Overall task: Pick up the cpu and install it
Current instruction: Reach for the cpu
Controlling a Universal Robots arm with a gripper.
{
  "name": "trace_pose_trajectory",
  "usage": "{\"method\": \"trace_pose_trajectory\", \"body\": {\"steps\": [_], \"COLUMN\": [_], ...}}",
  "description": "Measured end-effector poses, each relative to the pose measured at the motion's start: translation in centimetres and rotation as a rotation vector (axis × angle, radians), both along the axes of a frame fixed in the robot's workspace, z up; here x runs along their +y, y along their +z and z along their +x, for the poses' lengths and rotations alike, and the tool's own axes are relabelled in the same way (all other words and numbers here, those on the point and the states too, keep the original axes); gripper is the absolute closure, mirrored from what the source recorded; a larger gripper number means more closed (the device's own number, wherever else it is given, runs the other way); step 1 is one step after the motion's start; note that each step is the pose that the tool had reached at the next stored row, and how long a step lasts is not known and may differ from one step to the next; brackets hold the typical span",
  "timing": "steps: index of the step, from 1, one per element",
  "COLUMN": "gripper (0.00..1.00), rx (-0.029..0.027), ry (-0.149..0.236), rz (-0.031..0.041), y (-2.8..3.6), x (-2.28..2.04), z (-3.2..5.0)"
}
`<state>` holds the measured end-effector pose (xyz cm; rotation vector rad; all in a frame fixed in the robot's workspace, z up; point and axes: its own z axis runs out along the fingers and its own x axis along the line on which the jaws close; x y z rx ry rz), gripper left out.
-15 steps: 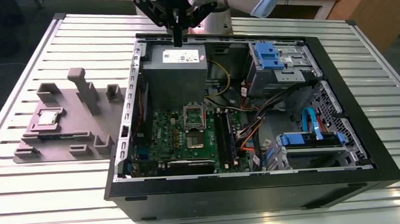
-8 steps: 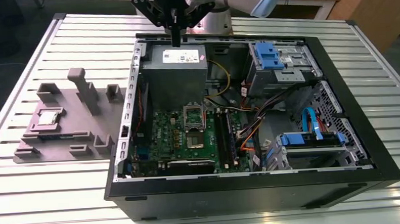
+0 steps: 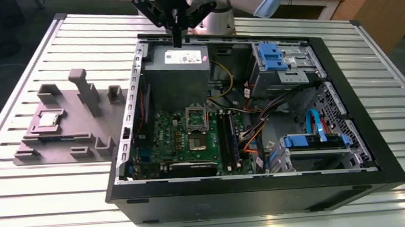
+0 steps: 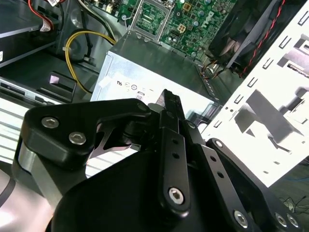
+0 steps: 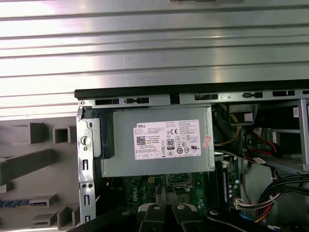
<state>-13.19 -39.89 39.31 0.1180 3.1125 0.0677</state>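
Observation:
The cpu, a small silver square chip, lies in a recess of the grey fixture plate on the exterior view's left, outside the computer case. My gripper hangs above the case's back edge, over the grey power supply, far from the chip. Its fingers are pressed together with nothing between them. On the green motherboard the square cpu socket sits with its metal frame flipped up. The socket frame also appears in the second wrist view.
The open black computer case stands on a slatted metal table. Inside are blue drive bays, cables and memory slots. Upright grey blocks rise from the fixture plate near the chip.

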Motion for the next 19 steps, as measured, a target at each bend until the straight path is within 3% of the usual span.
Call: {"method": "trace_pose_trajectory", "body": {"steps": [19], "gripper": [0.9], "rx": [0.0], "ry": [0.0], "rz": [0.0], "y": [0.0], "x": [0.0], "z": [-0.8]}}
